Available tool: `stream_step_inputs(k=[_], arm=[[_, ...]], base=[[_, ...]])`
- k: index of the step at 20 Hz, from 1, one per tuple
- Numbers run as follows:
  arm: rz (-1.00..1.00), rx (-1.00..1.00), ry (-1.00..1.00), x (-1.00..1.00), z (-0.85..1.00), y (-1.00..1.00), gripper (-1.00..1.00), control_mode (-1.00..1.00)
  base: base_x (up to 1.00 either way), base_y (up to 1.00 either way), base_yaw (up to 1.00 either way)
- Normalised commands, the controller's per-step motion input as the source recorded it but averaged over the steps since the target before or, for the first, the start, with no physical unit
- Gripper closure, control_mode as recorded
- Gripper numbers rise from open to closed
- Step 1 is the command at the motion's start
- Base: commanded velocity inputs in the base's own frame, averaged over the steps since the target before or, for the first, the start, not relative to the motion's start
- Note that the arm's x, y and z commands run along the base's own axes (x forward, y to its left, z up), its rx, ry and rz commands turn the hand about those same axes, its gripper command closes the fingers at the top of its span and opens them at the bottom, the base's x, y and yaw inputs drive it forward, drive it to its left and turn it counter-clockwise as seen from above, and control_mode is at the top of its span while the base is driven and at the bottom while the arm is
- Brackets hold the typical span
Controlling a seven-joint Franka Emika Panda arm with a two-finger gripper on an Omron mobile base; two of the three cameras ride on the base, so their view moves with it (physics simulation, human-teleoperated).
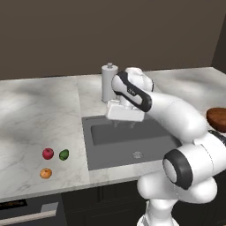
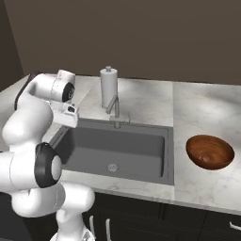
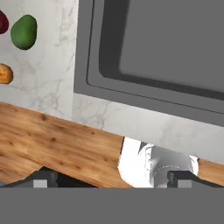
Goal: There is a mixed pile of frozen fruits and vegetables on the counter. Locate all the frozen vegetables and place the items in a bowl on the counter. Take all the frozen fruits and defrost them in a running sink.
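Note:
On the white marble counter [image 1: 39,110], left of the sink, lie a red apple [image 1: 47,153], a dark-green rounded piece [image 1: 64,154] and an orange [image 1: 46,173]. The hand view has the green piece [image 3: 23,32] at top left, with the orange [image 3: 4,73] and the apple [image 3: 1,22] cut by the left edge. My gripper [image 1: 124,125] hangs open over the left part of the dark-grey sink [image 1: 132,141], nothing between its fingertips [image 3: 43,179]. The reddish-brown bowl [image 2: 210,151] sits on the counter right of the sink [image 2: 117,148].
A tall white paper-towel cylinder [image 1: 109,81] stands behind the sink, next to the thin silver faucet [image 2: 114,110]. A round silver drain [image 1: 137,155] lies in the basin. Below the counter's front edge the hand view has wooden floor [image 3: 52,140].

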Motion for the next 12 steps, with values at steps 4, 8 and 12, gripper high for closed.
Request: stream_step_inputs(k=[4, 8, 12], arm=[[0.01, -0.03, 0.01, 0.30, -0.40, 1.00, -1.00, -1.00], [0.00, -0.06, 0.00, 0.52, -0.37, 0.95, -1.00, -1.00], [0.00, -0.10, 0.00, 0.56, -0.31, 0.60, -1.00, -1.00]], base=[[0.00, 0.00, 0.00], [0.00, 0.00, 0.00], [0.00, 0.00, 0.00]])
